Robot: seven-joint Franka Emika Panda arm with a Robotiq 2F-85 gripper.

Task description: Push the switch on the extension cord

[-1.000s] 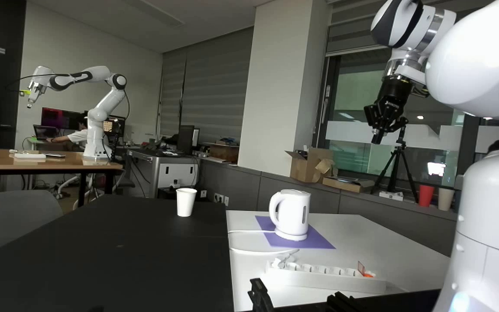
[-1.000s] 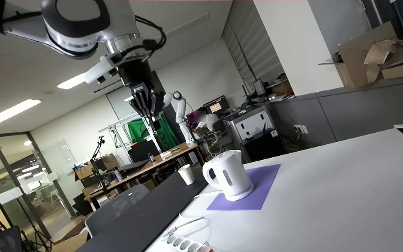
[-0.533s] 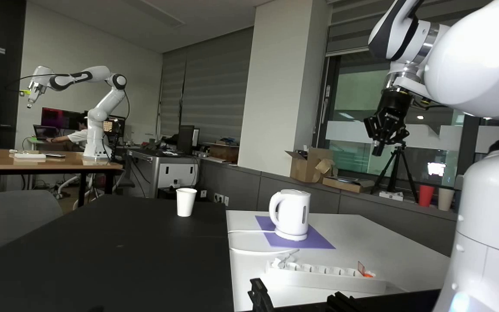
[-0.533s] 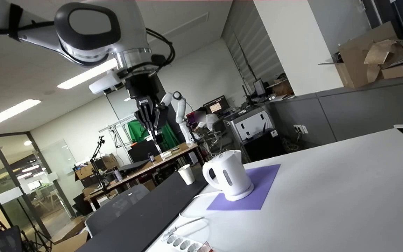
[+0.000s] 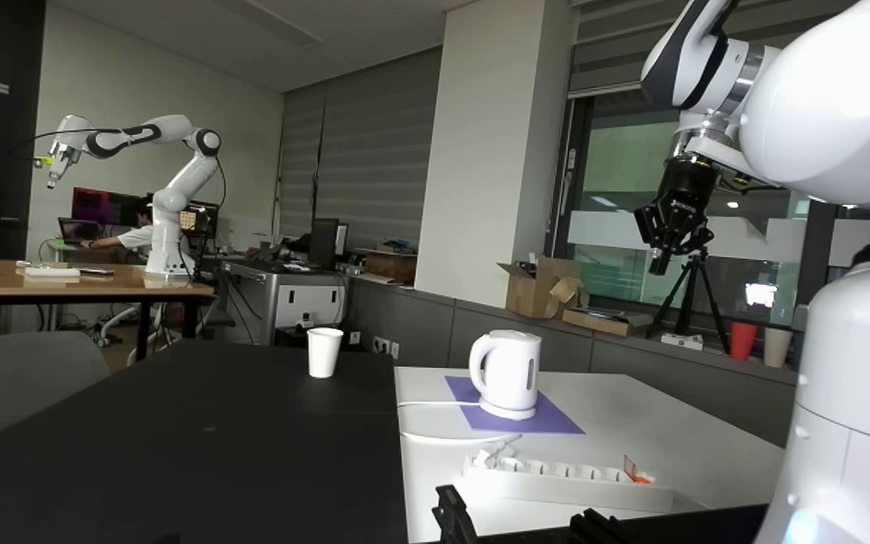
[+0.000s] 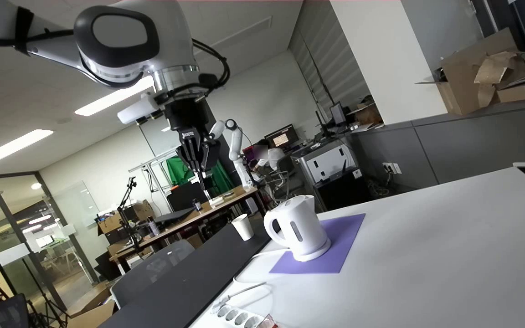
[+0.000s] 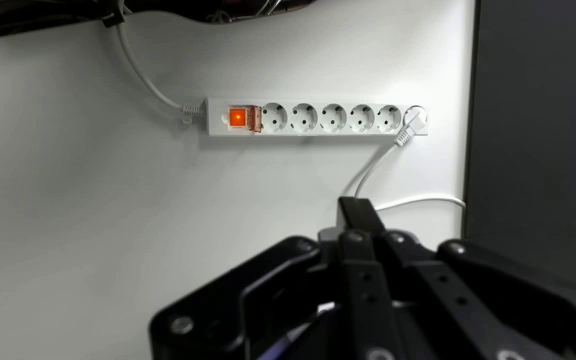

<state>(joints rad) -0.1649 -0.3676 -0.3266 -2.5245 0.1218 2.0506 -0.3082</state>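
Observation:
The extension cord is a long white strip of several sockets on the white table. It shows in the wrist view (image 7: pixel 303 131) and an exterior view (image 5: pixel 571 489), and is cut off by the lower edge of an exterior view (image 6: pixel 255 317). Its orange switch (image 7: pixel 237 117) is lit at one end, with a clear reddish cover flap (image 7: pixel 255 119) standing open beside it. The switch also shows in an exterior view (image 5: pixel 641 479). My gripper (image 7: pixel 360 212) is shut and empty, its fingertips touching. In both exterior views it hangs high above the table (image 5: pixel 659 262) (image 6: pixel 202 180), apart from the strip.
A white kettle (image 5: pixel 509 374) stands on a purple sheet (image 5: pixel 556 421). A white plug (image 7: pixel 413 125) sits in the strip's end socket, with its cable (image 7: pixel 370 172) running off. A white cup (image 5: pixel 324 352) stands on the black table (image 5: pixel 216 438) alongside.
Over the last second my gripper has moved down, and slightly right in an exterior view. It has hardly moved in the last half second. The strip and kettle have not moved.

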